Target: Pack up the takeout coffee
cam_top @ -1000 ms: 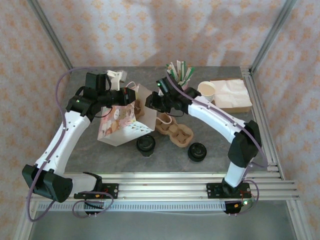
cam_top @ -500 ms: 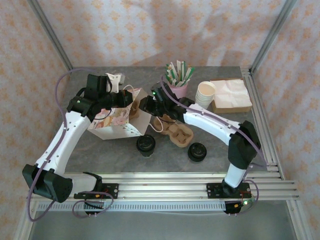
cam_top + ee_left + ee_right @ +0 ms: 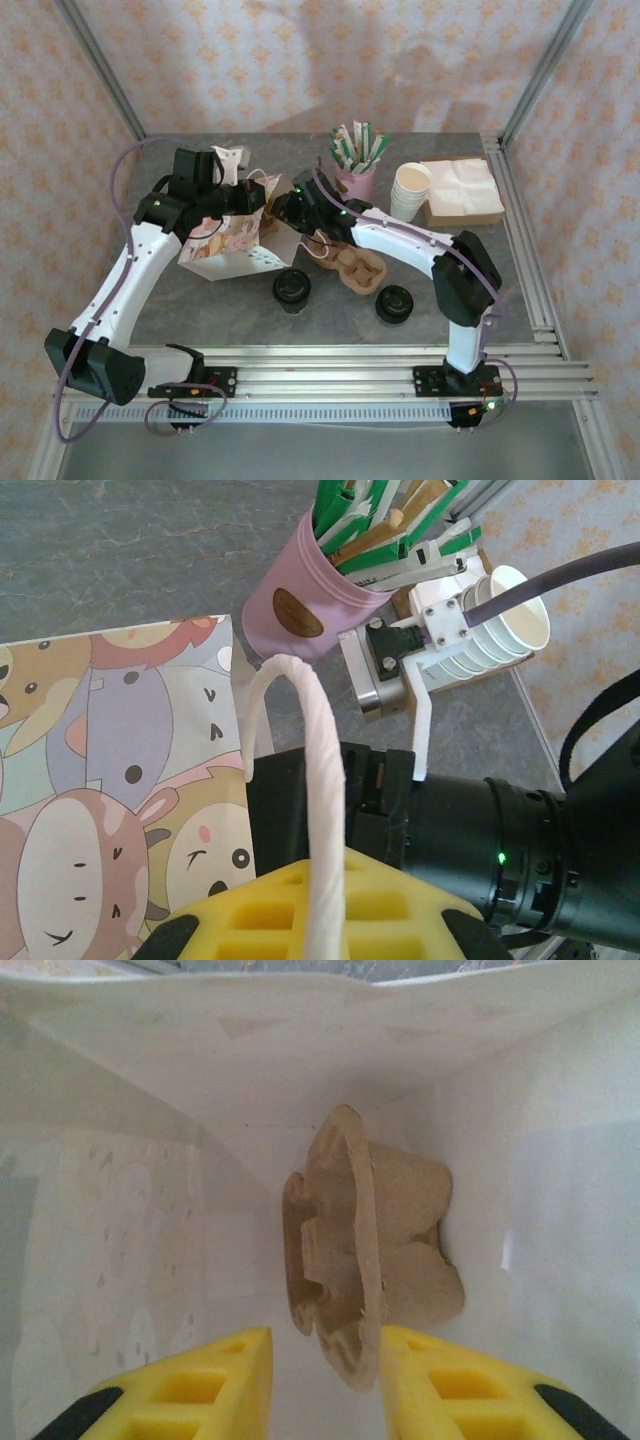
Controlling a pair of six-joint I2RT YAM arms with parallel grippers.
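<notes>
Left coffee (image 3: 291,288): upright on the table (image 3: 200,310), just near of the bag, with no gripper on it.
Right coffee (image 3: 394,303): upright, near-right of the table carrier.
Table carrier (image 3: 352,266): brown pulp, just beyond and between the two coffees.
Bag (image 3: 232,248): cartoon-printed paper, tipped, mouth facing right.
Left gripper (image 3: 318,905): fingers pressed together on the bag's white rope handle (image 3: 300,720).
Right gripper (image 3: 322,1360): in the bag's mouth, fingers apart; inner carrier (image 3: 390,1230) on edge ahead, its near rim between them.
Pink cup (image 3: 355,182): far of the bag, holding green-and-white sticks.
White cups (image 3: 412,188): stacked, right of the pink cup.

Grey table (image 3: 200,310) with bag (image 3: 235,252), carrier (image 3: 358,270), takeout coffees (image 3: 291,288).
</notes>
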